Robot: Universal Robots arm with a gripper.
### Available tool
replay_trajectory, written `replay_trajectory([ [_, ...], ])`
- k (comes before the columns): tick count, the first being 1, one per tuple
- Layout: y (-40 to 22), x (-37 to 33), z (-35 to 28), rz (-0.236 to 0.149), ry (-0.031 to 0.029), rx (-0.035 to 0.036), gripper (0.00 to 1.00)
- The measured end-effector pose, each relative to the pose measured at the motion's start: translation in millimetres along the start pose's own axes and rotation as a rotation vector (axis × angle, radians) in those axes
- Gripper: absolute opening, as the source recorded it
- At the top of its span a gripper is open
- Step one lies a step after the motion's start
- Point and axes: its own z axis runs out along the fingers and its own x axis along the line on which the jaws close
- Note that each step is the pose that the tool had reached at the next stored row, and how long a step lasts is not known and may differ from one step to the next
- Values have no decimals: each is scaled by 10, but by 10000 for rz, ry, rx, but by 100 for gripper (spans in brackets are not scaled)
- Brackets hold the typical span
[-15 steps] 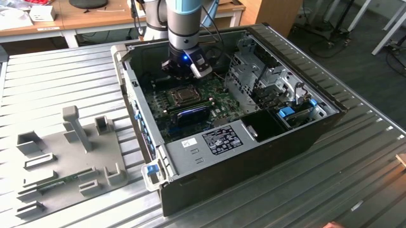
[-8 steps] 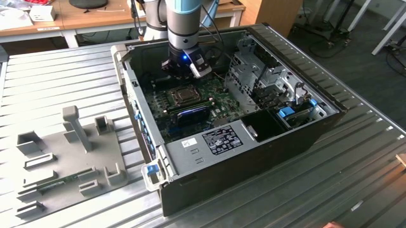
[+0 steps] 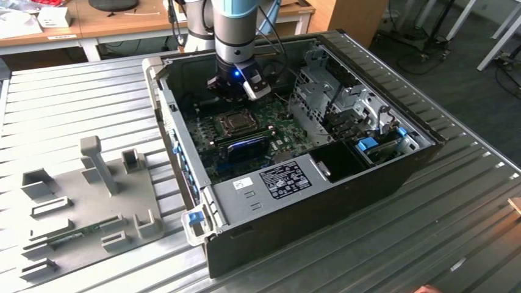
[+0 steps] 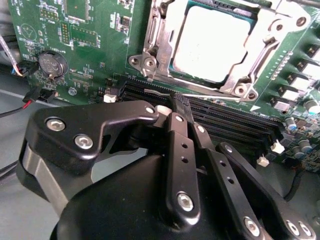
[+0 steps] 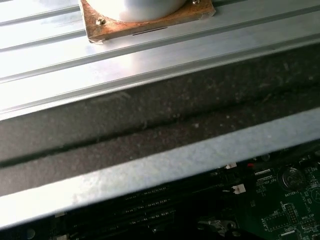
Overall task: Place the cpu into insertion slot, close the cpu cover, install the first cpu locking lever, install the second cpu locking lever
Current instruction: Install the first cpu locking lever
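Second wrist view, nearest first: the gripper (image 4: 174,106), matte black jointed links with bright screw heads, has its fingertips drawn together on nothing above the long black memory slots (image 4: 225,122). Beyond them the cpu (image 4: 212,42), pale, smooth and square, lies in the insertion slot (image 3: 234,122) (mid-board in the exterior view) under the flat silvery cpu cover (image 4: 156,40), whose far edge is cut off. White print on the green circuit board (image 4: 95,30) is unreadable.

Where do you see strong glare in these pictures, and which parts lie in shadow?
Second wrist view: glare whitens the face of the cpu inside the cpu cover; the green circuit board is evenly lit. First wrist view: the ribbed metal table shines brightly, while the board lies in shadow. Exterior view: a blue light glows on the arm.
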Motion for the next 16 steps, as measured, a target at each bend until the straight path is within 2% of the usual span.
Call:
replay_trajectory([
  [16, 14, 17, 3, 127, -32, 7, 10],
])
